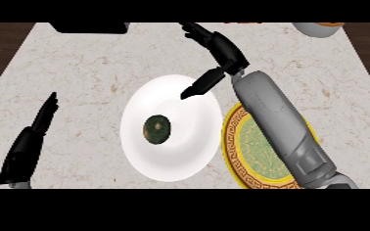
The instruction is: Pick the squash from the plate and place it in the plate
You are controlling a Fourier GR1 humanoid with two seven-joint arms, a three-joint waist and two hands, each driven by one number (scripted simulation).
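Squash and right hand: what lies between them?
Head view: only bare white plate lies between the squash and the right hand, thumb nearest.

No text, label, brand, number or sign can be read on the plates, the desk or anything else here.

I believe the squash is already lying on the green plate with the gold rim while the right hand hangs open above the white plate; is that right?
Not quite: in the head view the squash lies on the white plate, not on the green plate with the gold rim. The rest holds: the right hand hangs open above the white plate's far edge.
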